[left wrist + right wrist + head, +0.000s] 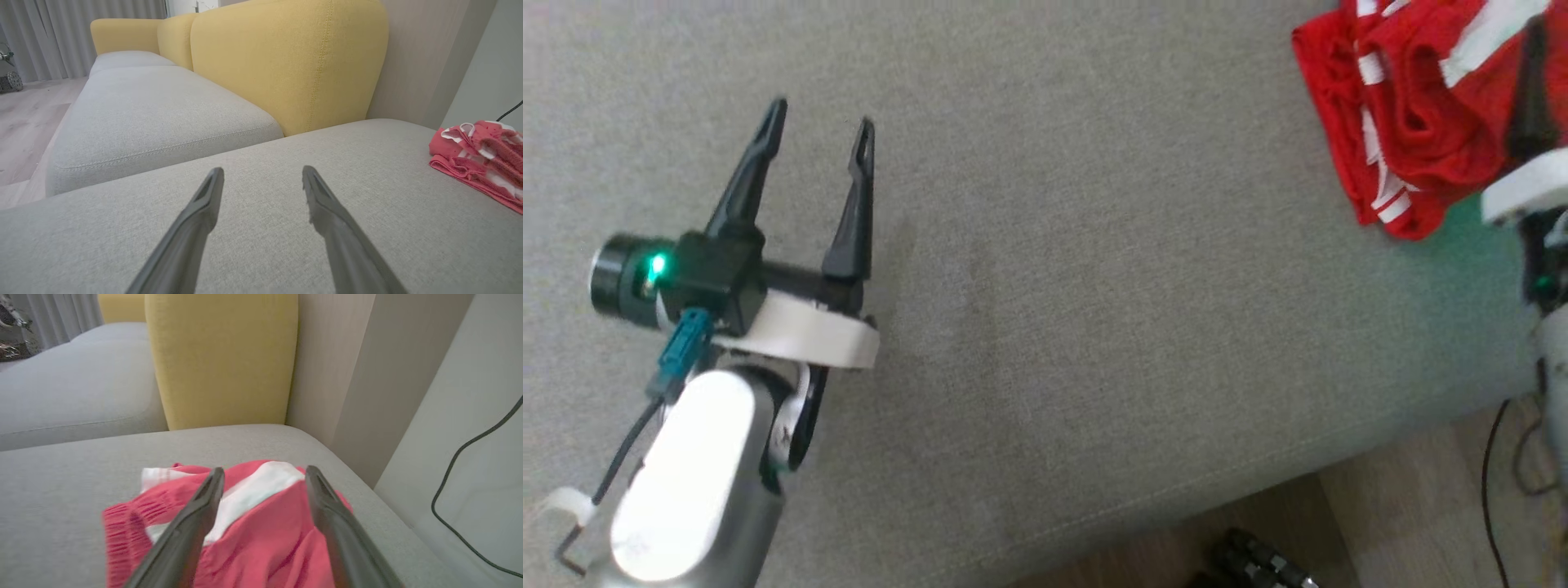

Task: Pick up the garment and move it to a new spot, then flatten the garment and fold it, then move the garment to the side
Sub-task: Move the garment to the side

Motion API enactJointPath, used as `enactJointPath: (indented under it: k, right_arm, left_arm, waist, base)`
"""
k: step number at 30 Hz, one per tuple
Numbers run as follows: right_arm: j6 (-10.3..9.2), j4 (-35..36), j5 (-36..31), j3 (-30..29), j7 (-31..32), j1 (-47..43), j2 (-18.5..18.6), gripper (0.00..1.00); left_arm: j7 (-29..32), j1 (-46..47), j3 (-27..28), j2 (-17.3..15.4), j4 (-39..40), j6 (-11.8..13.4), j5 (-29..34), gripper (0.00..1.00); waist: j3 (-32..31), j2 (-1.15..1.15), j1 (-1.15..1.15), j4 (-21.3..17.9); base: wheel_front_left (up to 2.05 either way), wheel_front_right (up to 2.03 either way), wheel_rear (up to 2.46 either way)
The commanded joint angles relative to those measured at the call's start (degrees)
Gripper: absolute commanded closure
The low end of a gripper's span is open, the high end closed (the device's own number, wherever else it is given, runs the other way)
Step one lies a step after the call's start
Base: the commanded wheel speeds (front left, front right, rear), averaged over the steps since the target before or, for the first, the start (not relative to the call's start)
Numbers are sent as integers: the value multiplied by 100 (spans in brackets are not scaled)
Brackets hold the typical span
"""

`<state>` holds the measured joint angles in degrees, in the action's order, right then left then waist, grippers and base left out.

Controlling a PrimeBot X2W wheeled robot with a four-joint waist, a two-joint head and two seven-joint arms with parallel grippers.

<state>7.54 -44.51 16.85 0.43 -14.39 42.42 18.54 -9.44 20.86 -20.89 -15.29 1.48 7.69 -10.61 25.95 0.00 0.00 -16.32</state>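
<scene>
Grey cushion (1094, 327), yellow backrest (286, 61), garment (1413, 106)

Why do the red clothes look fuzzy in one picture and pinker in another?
Head view: the garment is deep red and sharp. Left wrist view: paler, pinkish. Right wrist view: close to the camera, smeared and blurry under the right pincer.

garment (1413, 114): head view chops it at the top and right edges. It's smeared with blur in the right wrist view, so the folds are hard to read.
right gripper (1533, 82): just one dark finger in the head view, the rest runs off the right edge.
dark thing (1258, 563): blurry, cut by the bottom edge, no idea what it is.
</scene>
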Motion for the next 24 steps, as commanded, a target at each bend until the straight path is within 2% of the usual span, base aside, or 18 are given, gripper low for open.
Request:
enactJointPath:
  k: [1, 7, 14, 19, 24]
  right_arm:
    - [-5, 330, -73, 39, -58, -247, -14, 0]
    - [-5, 1724, -380, 6, -38, -1375, -526, 0]
    - [-5, 3279, -751, -135, 301, -2439, -1042, 0]
    - [-5, 4052, -903, -90, 689, -2997, -1281, 0]
    - [-5, 4442, -947, -21, 931, -3360, -1408, 0]
  left_arm:
    - [-55, -4, 247, -82, 160, 52, -37, 0]
    - [-170, -392, 301, 5, 44, 187, -197, 0]
    - [-282, -791, 386, 68, -52, 304, -376, 0]
    - [-341, -1028, 460, 60, -102, 374, -460, 0]
    - [-393, -1206, 538, 65, -163, 436, -540, 0]
  waist:
    - [-220, 0, 0, -2]
    - [-717, 0, 0, 191]
    - [-1110, 0, 0, 677]
    - [-1288, 0, 0, 993]
    - [-1498, 0, 0, 1218]
  base:
    - [0, 0, 0]
    - [0, 0, 0]
    - [0, 0, 0]
    - [0, 0, 0]
    - [0, 0, 0]
